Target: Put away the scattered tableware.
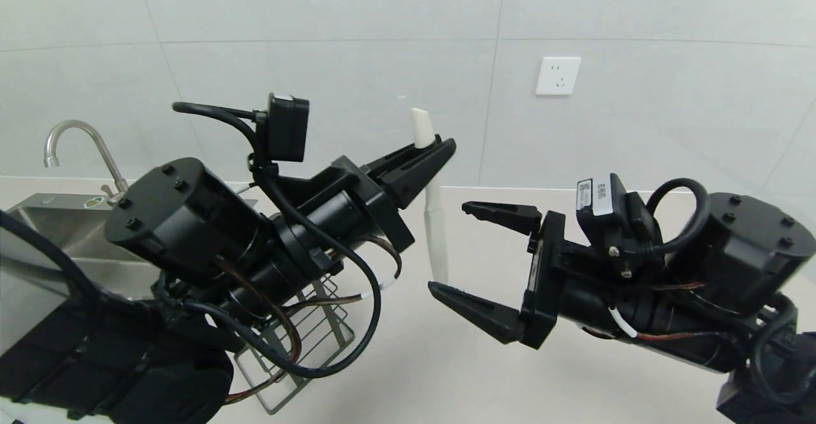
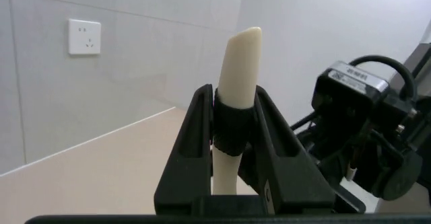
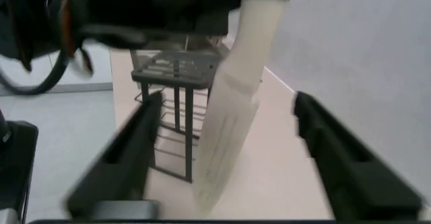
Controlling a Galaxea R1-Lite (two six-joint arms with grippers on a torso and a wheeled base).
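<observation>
A white knife (image 1: 436,233) hangs upright above the counter, its rounded handle end on top and the flat blade pointing down. My left gripper (image 1: 431,151) is shut on the handle; in the left wrist view the knife's handle (image 2: 241,56) sticks up out of the left gripper (image 2: 234,120). My right gripper (image 1: 449,247) stands open at the blade's level, one finger on each side and neither touching it. The right wrist view shows the blade (image 3: 225,140) in the gap of the right gripper (image 3: 229,101).
A wire rack (image 1: 322,325) stands on the beige counter under my left arm and shows behind the blade as the rack (image 3: 172,76). A steel sink (image 1: 44,223) with a faucet (image 1: 76,136) lies far left. A wall socket (image 1: 558,75) sits on the tiled wall.
</observation>
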